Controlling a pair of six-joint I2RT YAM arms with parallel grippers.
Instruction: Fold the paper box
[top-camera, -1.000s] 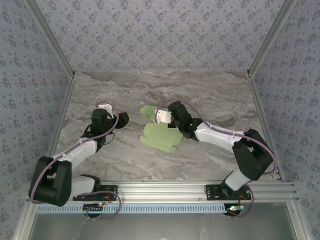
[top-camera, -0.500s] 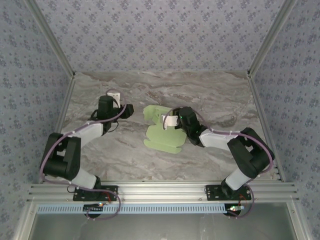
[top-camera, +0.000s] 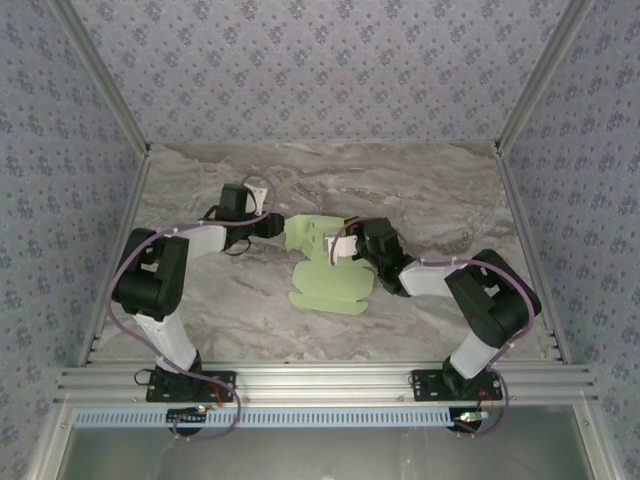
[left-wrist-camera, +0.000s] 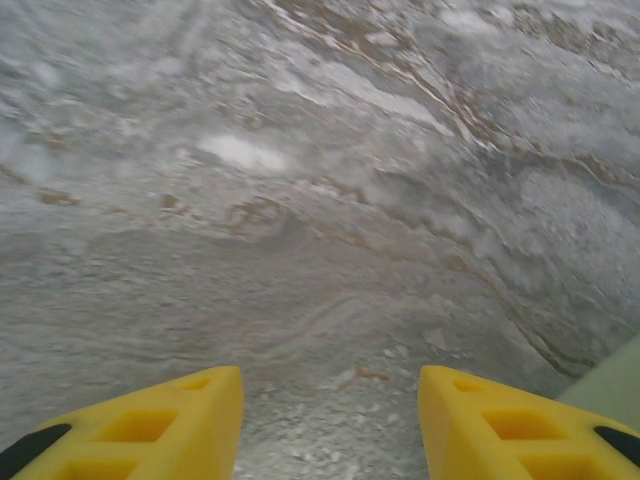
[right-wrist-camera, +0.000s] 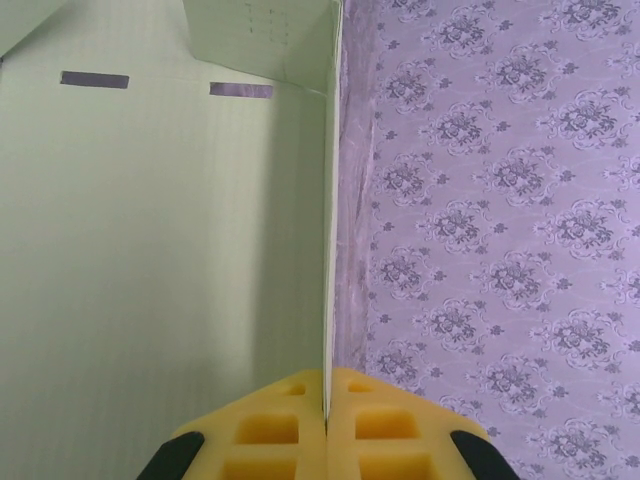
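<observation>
Paper box (top-camera: 330, 287) lies partly folded near the middle of the marble table (top-camera: 200, 310), its near part flat and a far flap raised. The right gripper (top-camera: 330, 250) sits over its far half with its yellow fingers pressed together, clamped on the thin edge of an upright green panel; the right wrist view (right-wrist-camera: 326, 400) shows that edge running straight out from between the pads, with 2 dark slots (right-wrist-camera: 240, 90) in the card (right-wrist-camera: 150, 250) to the left. The left gripper (top-camera: 278, 225) hovers low just left of the box's far-left flap, jaws apart with only bare marble between them (left-wrist-camera: 330, 410); a green corner (left-wrist-camera: 612, 385) lies beside its right finger. The left arm (top-camera: 150, 280) reaches far, then bends right. The right arm (top-camera: 480, 300) stretches left, with its elbow at the right.
</observation>
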